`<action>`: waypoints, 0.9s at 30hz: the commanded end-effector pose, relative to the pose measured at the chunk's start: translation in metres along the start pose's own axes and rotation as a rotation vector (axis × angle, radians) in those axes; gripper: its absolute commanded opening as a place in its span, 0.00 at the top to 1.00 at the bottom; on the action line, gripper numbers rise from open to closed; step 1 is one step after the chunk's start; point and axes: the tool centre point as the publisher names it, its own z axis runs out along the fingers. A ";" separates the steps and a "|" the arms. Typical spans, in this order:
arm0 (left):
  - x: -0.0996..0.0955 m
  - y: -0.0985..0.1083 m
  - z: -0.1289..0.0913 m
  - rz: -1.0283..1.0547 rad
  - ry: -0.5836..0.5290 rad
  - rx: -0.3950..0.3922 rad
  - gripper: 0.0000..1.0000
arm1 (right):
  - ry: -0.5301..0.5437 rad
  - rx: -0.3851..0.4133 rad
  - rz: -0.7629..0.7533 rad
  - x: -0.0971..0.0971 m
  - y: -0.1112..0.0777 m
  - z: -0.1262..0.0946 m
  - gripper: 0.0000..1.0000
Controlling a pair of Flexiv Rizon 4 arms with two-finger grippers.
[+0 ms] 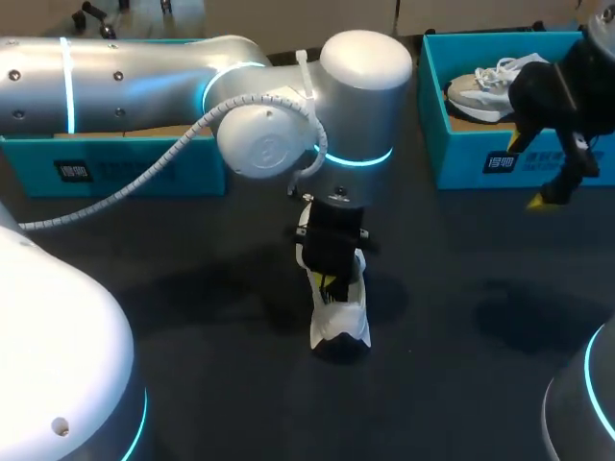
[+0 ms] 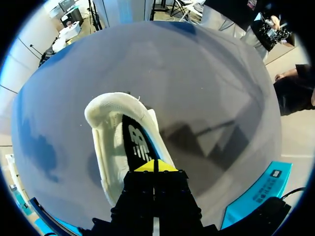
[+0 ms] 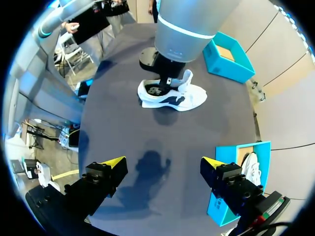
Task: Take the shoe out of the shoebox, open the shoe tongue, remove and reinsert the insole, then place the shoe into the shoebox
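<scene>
— What is the left pincer (image 2: pixel 154 166) up to?
— Its yellow tips are pressed together on the middle of the black insole (image 2: pixel 139 142), down in the mouth of the white shoe (image 1: pixel 341 325). The right pincer (image 3: pixel 164 162) hangs wide apart and grips nothing, above the bench and near the right shoebox (image 1: pixel 461 158).
— And the rest, big things first?
— The dark bench (image 1: pixel 192 288) carries everything. The left arm (image 1: pixel 144 72) stretches from the left side to the middle. The two teal boxes stand along the far edge. The left shoebox (image 1: pixel 115 171) is partly behind that arm, and the right shoebox has a second pale shoe (image 1: pixel 485 88) lying in it.
— And the white shoe?
— It sits on its sole in the middle of the bench, outside both boxes and well apart from them, right under the left pincer. The insole, blue along one edge, runs from inside it up to the tips.
</scene>
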 end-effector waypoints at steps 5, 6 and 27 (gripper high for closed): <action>-0.001 -0.001 0.019 0.001 0.018 -0.002 1.00 | 0.003 0.003 0.002 -0.002 0.001 0.001 0.00; -0.001 -0.002 0.021 0.002 0.019 -0.001 1.00 | 0.003 0.003 0.002 -0.002 0.001 0.001 0.00; -0.023 -0.002 0.047 -0.012 -0.017 0.003 1.00 | 0.003 0.003 0.002 -0.002 0.001 0.001 0.00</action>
